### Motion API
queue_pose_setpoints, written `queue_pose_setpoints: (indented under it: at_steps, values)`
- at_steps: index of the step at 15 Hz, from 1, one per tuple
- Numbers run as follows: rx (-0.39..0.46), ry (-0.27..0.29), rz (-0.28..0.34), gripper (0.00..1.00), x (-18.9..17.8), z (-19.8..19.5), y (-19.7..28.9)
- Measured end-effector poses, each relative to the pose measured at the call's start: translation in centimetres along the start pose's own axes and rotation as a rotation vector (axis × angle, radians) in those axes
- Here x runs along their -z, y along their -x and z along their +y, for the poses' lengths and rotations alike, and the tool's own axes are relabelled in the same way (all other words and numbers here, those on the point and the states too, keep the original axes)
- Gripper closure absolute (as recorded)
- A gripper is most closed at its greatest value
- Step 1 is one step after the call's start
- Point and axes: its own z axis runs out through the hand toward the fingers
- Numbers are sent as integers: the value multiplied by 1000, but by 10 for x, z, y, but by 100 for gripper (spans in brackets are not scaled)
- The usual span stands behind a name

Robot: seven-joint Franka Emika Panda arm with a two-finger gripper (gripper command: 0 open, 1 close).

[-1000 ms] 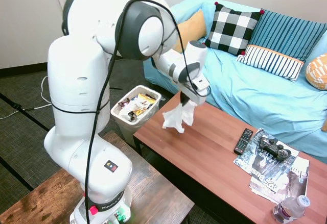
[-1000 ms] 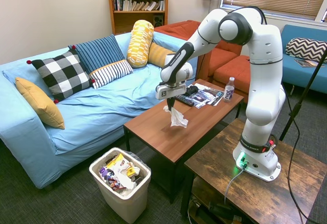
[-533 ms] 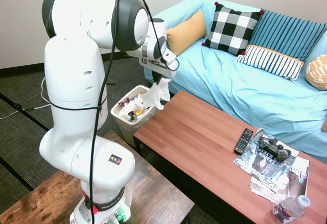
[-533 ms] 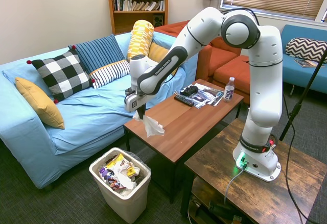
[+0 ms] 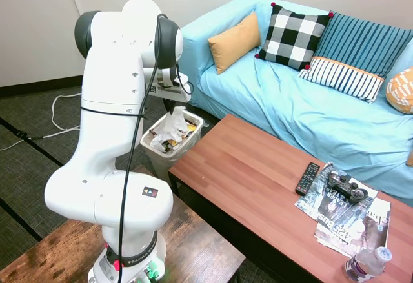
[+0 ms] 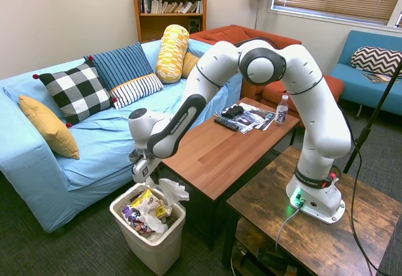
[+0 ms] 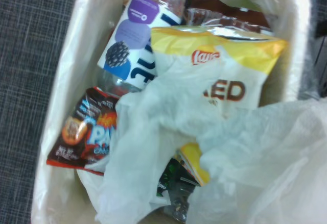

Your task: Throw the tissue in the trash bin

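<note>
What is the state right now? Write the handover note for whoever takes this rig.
Gripper: low over the trash bin, off the end of the coffee table. These views do not show whether it is open or shut.
Tissue: at the bin's mouth, on or just above the wrappers and the yellow chip bag. It is unclear whether it has been released.
Done: tissue is off the table and at the bin.
Left: confirm the release, make sure the tissue is fully inside, then probably lift the arm clear.
</note>
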Motion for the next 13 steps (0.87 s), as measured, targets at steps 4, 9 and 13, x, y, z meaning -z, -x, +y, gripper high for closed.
queue_pose_setpoints:
  at_steps: [4,9,13]
  values:
    - [21,4,36,0,-27,-28,-6]
    - [16,-18,48,0,-23,-40,-14]
    - [1,-21,54,0,-15,-43,-23]
